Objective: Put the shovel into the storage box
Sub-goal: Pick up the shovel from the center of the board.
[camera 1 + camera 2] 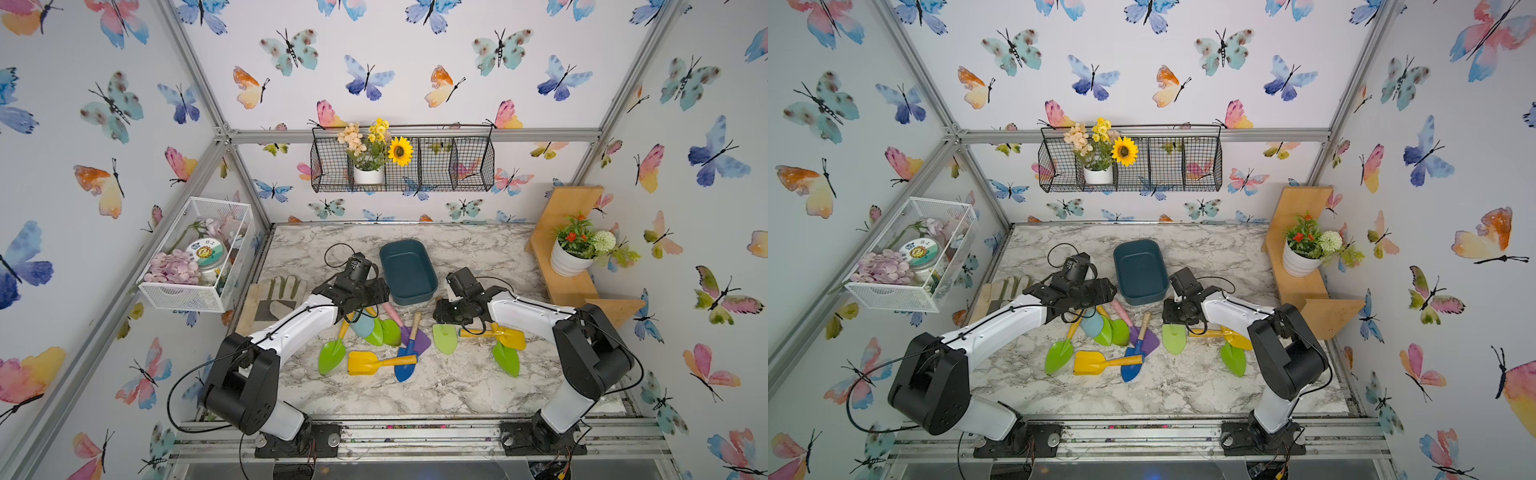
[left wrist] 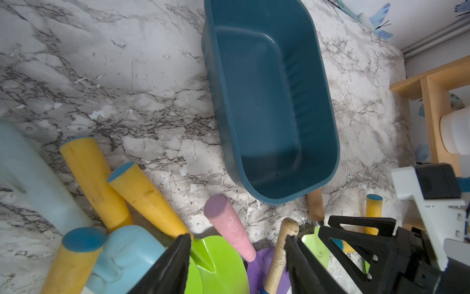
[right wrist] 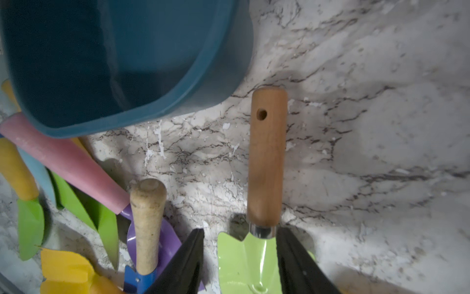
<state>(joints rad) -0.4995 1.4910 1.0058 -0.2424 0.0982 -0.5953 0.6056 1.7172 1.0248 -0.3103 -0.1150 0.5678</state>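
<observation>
Shovel (image 3: 265, 157): green blade, wooden handle, lying on the surface (image 1: 478, 374) just beside the storage box (image 1: 408, 272).
Box: empty.
Right gripper (image 3: 239, 230): jaws spread astride the blade's neck, unclamped.
Left gripper (image 2: 237, 236): spread, empty, over the shovel pile (image 1: 376, 332).
Remaining: grasp, lift, deposit.

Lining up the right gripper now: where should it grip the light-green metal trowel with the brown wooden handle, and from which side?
Grip the light-green trowel by its wooden handle near the metal collar, from straight above, jaws across its width. The handle is round, narrow and lies flat with bare marble table either side; the blade is wide and thin.
</observation>
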